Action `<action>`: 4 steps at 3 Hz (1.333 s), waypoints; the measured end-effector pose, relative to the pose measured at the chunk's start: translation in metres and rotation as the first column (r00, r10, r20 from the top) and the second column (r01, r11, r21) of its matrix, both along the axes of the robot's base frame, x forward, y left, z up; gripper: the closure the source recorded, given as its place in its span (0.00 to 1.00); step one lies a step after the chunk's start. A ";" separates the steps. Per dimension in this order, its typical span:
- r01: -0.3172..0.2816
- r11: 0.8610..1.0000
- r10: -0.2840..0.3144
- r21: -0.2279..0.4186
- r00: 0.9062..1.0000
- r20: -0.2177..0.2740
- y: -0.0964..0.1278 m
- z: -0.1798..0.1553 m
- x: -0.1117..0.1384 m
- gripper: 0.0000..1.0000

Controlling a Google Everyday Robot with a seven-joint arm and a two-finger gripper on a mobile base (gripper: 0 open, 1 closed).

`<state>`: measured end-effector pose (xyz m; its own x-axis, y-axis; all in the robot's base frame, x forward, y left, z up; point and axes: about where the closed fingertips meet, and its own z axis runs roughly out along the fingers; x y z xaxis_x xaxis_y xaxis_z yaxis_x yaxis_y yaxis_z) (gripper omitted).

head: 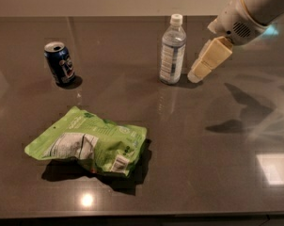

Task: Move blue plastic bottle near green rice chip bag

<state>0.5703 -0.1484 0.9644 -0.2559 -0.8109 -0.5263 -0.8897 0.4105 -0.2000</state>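
Nearest, on the left half of the dark counter (217,173), the green rice chip bag (88,145) lies crumpled and flat, with bare surface between it and everything farther back. The task looks barely begun. The blue plastic bottle (172,51) stands upright at the far centre, well apart from the bag, and the end effector (195,75) hangs just beside its right side near the neck with nothing in its hold, though I cannot tell how far open it is. A blue soda can (60,63) stands far left, off the direct line from bottle to bag, so nothing seems to block the move.
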 end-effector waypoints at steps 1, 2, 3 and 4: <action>0.002 1.000 -0.002 0.018 1.000 0.016 0.010 -0.001 0.014 0.00; 0.002 0.999 -0.003 0.052 1.000 0.018 0.019 -0.004 0.030 0.00; 0.006 0.993 -0.007 0.119 1.000 0.004 0.027 -0.015 0.059 0.00; 0.008 0.987 -0.007 0.163 1.000 -0.004 0.031 -0.022 0.077 0.00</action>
